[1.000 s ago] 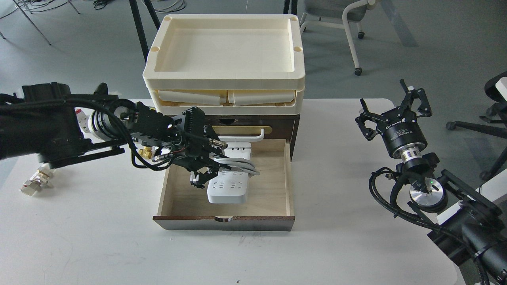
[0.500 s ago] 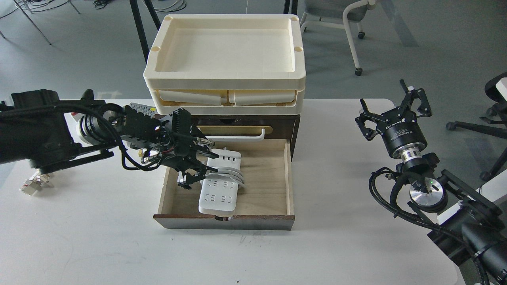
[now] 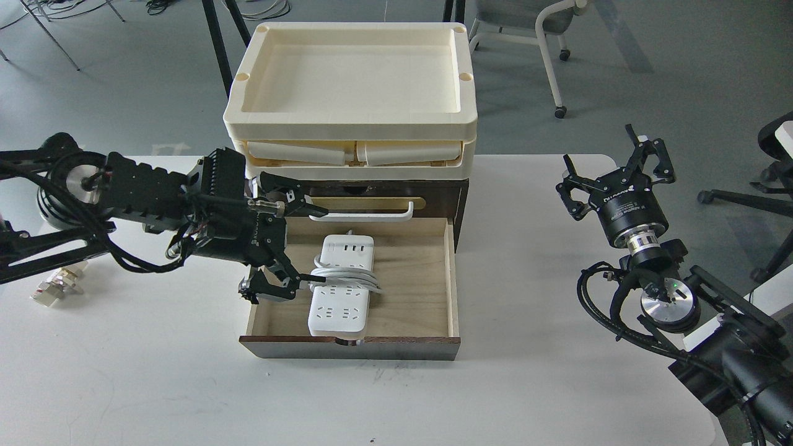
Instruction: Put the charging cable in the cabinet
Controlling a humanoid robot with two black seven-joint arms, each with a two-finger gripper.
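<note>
The charging cable (image 3: 339,285), a white power strip with its cord coiled round the middle, lies flat in the open pale wood drawer (image 3: 421,291) of the dark brown cabinet (image 3: 461,198). My left gripper (image 3: 296,244) is open and empty at the drawer's left edge, just left of the strip and apart from it. One finger is near the white bar handle (image 3: 372,215), the other near the coiled cord. My right gripper (image 3: 613,173) is open and empty, raised over the right side of the table, far from the cabinet.
Stacked cream plastic trays (image 3: 353,93) sit on top of the cabinet. A small white-and-grey block (image 3: 52,288) lies at the far left of the white table (image 3: 533,384). Chairs and stands are on the floor behind.
My left gripper has let go of the charging cable, opened, and drawn back to the left. The strip now lies flat in the drawer, further forward and left than before. The right arm has not moved.
</note>
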